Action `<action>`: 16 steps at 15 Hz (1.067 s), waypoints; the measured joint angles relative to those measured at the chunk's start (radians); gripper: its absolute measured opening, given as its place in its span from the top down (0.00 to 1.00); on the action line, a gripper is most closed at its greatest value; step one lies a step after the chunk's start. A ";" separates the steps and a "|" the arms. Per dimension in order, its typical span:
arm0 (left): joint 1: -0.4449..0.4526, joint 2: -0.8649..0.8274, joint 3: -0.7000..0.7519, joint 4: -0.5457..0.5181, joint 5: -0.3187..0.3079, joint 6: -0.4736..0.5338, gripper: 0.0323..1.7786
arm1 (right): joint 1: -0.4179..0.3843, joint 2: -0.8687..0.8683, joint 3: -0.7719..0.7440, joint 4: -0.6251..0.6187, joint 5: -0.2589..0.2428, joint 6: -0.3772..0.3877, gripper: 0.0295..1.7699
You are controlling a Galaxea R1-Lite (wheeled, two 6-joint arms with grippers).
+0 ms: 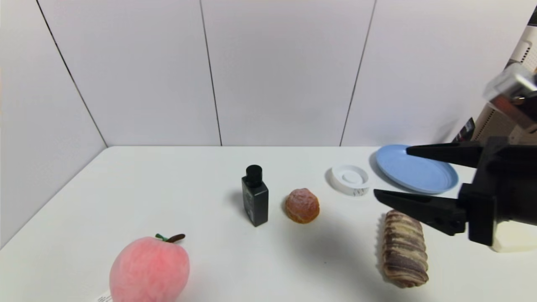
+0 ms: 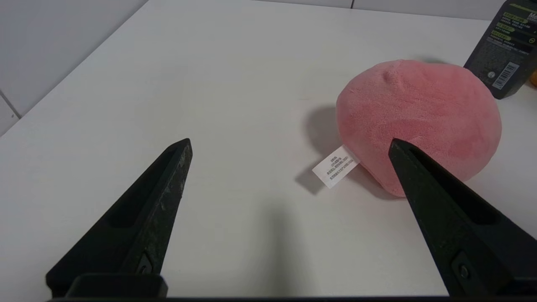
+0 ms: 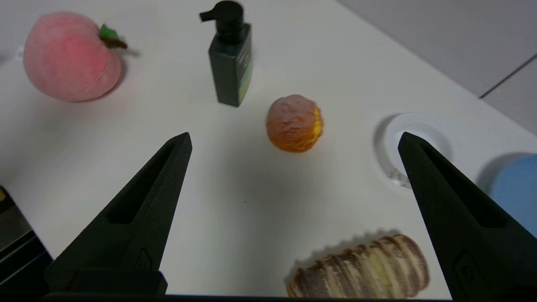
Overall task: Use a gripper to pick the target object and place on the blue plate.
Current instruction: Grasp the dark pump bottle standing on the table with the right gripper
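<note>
Pump bottle point(image 1: 255, 201), one, black, rectangular: upright on the table point(image 1: 209, 260), just beside the round bun, well apart from the plate. Table: white, one. Right gripper point(image 1: 423, 180): released, holding nothing, fingers spread above the table's right side. Left gripper point(image 2: 289, 167): also released, spread near the peach. Blue plate point(image 1: 415, 167): one, round, bare where visible. Plush peach point(image 1: 149, 268): one, pink, with a white tag point(image 2: 336, 166), its print too small to read. Breads: two, a long striped loaf point(image 1: 404, 249) and a small round bun point(image 1: 302, 205). White round dish point(image 1: 350, 179): one, between bun and plate, dark marks on its side. Bottle's label: barcode, "M" legible, remainder cut off or too small.
</note>
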 joint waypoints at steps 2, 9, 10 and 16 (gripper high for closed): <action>0.000 0.000 0.000 0.000 0.000 0.000 0.05 | 0.048 0.088 -0.057 0.028 -0.008 0.033 0.04; 0.000 0.000 0.000 0.000 0.000 0.000 0.05 | 0.259 0.405 -0.230 0.032 -0.204 0.237 0.04; 0.000 0.000 0.000 0.000 0.000 0.000 0.05 | 0.269 0.442 -0.245 0.028 -0.221 0.258 0.04; 0.000 0.000 0.000 0.000 0.000 0.000 0.05 | 0.280 0.624 -0.345 -0.011 -0.369 0.348 0.04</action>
